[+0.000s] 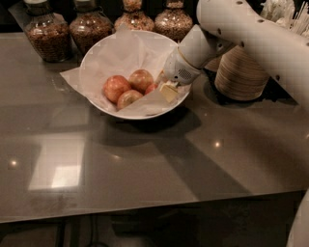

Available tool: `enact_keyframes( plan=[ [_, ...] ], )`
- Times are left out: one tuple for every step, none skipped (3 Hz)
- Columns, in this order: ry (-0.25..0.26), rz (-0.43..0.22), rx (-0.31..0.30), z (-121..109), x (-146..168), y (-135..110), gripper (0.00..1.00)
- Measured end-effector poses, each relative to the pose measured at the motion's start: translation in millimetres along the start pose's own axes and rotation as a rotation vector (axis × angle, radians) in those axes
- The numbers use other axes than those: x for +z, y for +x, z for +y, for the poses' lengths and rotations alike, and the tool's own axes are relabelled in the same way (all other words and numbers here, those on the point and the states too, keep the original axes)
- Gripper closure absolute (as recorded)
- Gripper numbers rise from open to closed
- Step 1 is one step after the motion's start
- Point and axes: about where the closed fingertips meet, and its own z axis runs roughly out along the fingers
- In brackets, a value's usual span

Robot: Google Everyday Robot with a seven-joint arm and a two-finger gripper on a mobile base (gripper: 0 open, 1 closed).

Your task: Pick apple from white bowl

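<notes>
The white bowl [99, 60] stands at the back of the dark counter, lined with crinkled white paper. Several red-yellow apples lie in it: one at the left [116, 87], one behind [141, 79], one in front [127, 98], and a partly hidden one [151, 89] at the right. My gripper [165, 89] reaches down into the bowl's right side, right next to the partly hidden apple. The white arm comes in from the upper right and covers the bowl's right rim.
Several glass jars of nuts and grains [43, 34] stand behind the bowl. A stack of small beige disposable bowls [240, 75] stands to the right, with white utensils [285, 12] behind it. The counter's front edge [145, 212] runs along the bottom.
</notes>
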Motion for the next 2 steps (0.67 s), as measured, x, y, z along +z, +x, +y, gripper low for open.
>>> enact_keyframes(
  plan=[
    [0.000, 0.000, 0.000, 0.0, 0.0, 0.0, 1.00],
    [0.000, 0.000, 0.000, 0.0, 0.0, 0.0, 1.00]
  ],
)
